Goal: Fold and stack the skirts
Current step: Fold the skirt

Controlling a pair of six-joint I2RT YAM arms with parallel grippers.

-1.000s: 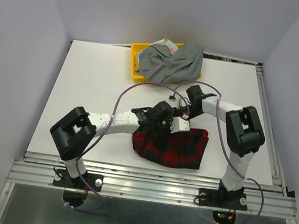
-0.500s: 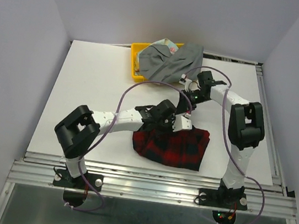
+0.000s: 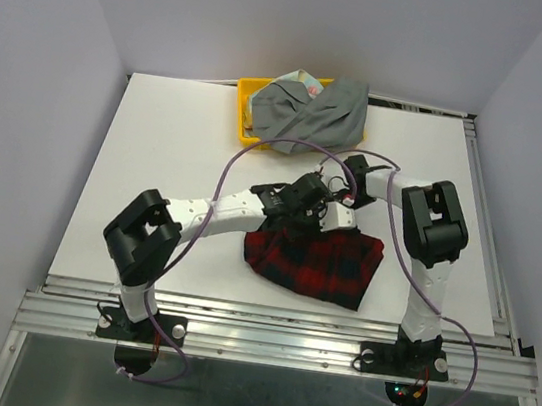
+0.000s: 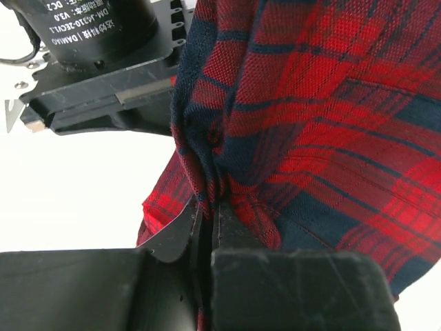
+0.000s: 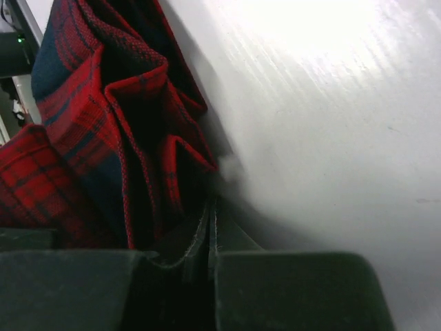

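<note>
White table [image 3: 175, 169], plaid skirt [image 3: 313, 264], pale lilac walls [image 3: 26, 78]

The top external camera looks down from above and behind the arm bases, far enough back to take in the whole table [image 3: 158, 147], near edge to far edge. The left wrist camera peers along the left gripper [image 4: 207, 215], very close on the plaid skirt [image 4: 331, 124]; the right wrist camera, just as near past the right gripper [image 5: 209, 215], shares that skirt plus bare tabletop
</note>
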